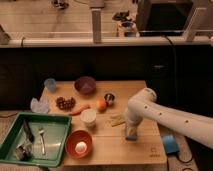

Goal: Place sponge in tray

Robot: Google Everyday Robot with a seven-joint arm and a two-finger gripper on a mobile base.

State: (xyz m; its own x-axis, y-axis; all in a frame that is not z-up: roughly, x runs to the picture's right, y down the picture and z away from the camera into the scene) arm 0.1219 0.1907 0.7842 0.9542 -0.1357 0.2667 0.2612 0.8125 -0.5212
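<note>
The small blue sponge [131,135] lies on the wooden table [115,150] right of centre, near the front. My gripper [131,128] is at the end of the white arm, pointing down, directly over the sponge and some way above its top. The arm hides part of the sponge. The green tray [56,142] sits at the front left, partly off the table's left side. It holds a fork, a spoon and other utensils. The sponge is well to the right of the tray.
An orange bowl [80,143] with a white ball stands between tray and sponge. A white cup [88,117], carrot [80,109], orange [101,104], metal cup [109,98], purple bowl [85,85], grapes [65,103] and blue cup [50,84] lie behind. A brighter blue object [170,144] sits beyond the right edge.
</note>
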